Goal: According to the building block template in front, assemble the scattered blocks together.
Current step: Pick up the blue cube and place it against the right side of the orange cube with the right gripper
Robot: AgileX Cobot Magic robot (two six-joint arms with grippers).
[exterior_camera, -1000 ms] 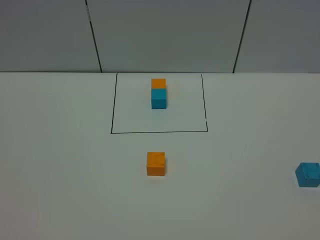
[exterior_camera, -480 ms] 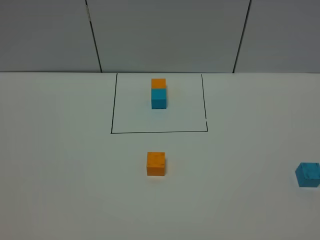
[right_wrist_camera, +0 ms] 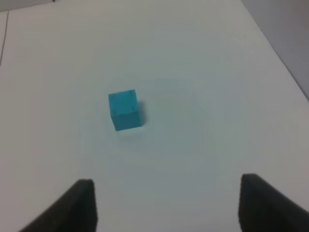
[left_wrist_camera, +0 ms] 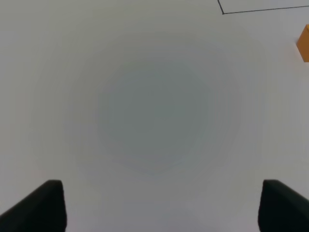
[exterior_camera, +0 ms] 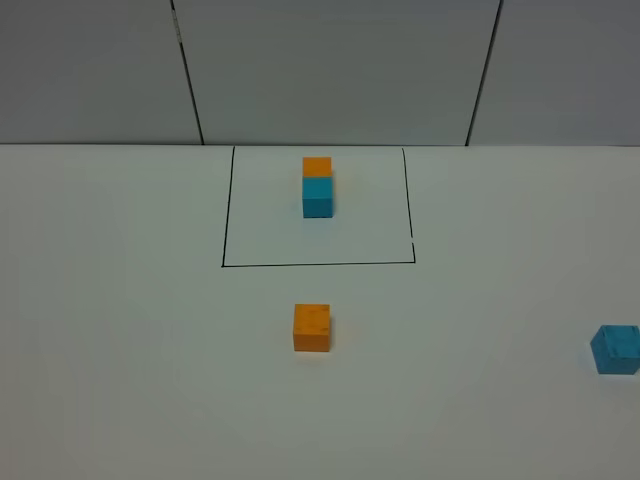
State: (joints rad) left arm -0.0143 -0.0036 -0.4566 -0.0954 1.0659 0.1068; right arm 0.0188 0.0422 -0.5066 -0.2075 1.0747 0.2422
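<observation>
The template (exterior_camera: 318, 186) is an orange cube joined to a teal cube, inside a black drawn rectangle at the back middle of the table. A loose orange cube (exterior_camera: 311, 328) sits just in front of the rectangle; its edge shows in the left wrist view (left_wrist_camera: 304, 43). A loose teal cube (exterior_camera: 615, 349) sits at the far right; it also shows in the right wrist view (right_wrist_camera: 125, 110). The left gripper (left_wrist_camera: 157, 205) is open above bare table. The right gripper (right_wrist_camera: 166, 203) is open, short of the teal cube. Neither gripper shows in the exterior view.
The white table (exterior_camera: 120, 350) ends at a grey panelled wall (exterior_camera: 330, 70) at the back. A corner of the drawn rectangle shows in the left wrist view (left_wrist_camera: 224, 11). The table's edge shows in the right wrist view (right_wrist_camera: 275, 53).
</observation>
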